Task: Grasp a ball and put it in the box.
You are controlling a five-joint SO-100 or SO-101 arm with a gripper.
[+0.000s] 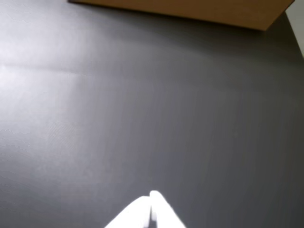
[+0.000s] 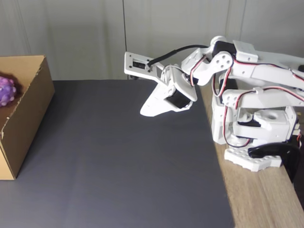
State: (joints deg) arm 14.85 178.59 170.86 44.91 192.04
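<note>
In the fixed view the purple knobbly ball lies inside the brown cardboard box at the far left, partly cut off by the frame edge. My white gripper hangs above the dark mat near its back right, far from the box, with its fingers pressed together and nothing between them. In the wrist view the shut gripper pokes in from the bottom edge over bare mat. A brown edge of the box runs along the top of that view.
A dark grey mat covers most of the table. The arm's white base stands on a wooden strip at the right. A pale wall closes off the back.
</note>
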